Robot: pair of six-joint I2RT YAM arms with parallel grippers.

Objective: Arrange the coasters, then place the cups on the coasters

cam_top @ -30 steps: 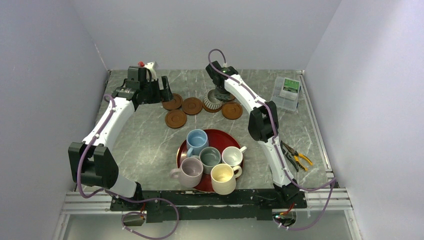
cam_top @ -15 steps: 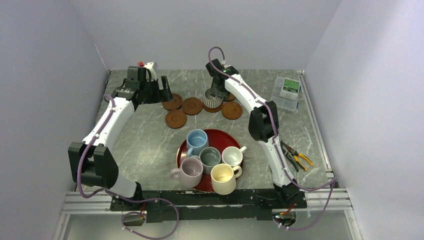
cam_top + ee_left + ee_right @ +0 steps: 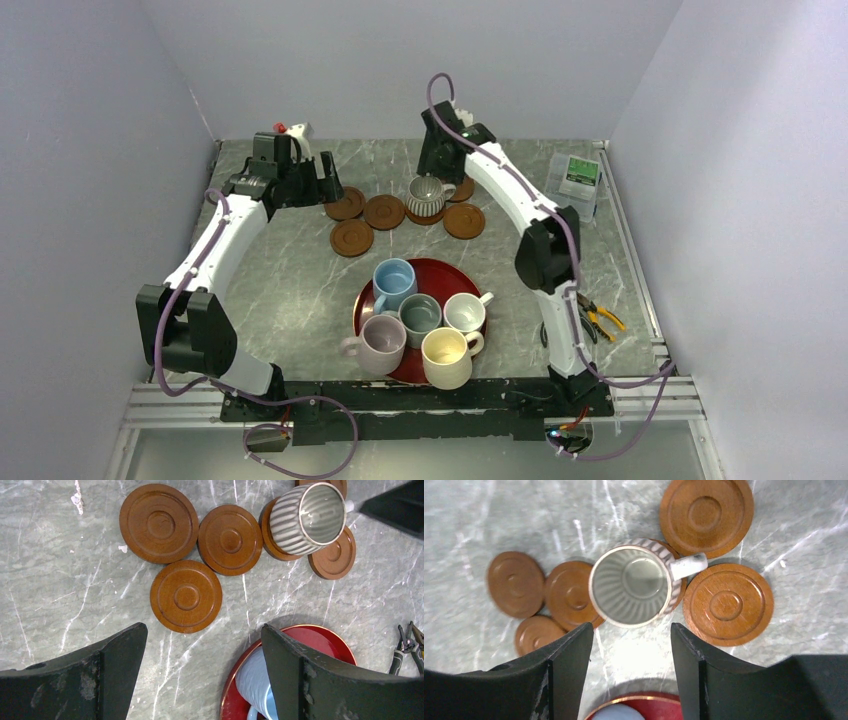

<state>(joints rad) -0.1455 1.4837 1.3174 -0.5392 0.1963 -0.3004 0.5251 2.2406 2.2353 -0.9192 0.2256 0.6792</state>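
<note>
Several reddish-brown coasters lie at the back of the table, among them a bare coaster and another coaster. The ribbed grey-white cup stands upright on one coaster, its handle to the right. My right gripper hangs open above and just behind it, holding nothing. My left gripper is wide open and empty over the left coasters. The red tray carries the light blue cup, grey-green cup, white cup, lilac cup and cream-yellow cup.
A clear plastic box sits at the back right. Pliers lie right of the tray. A small red and white piece is part of my left wrist. Walls close in on three sides.
My right gripper opened, let go of the ribbed cup on its coaster, and rose up and back. The left arm stayed still.
</note>
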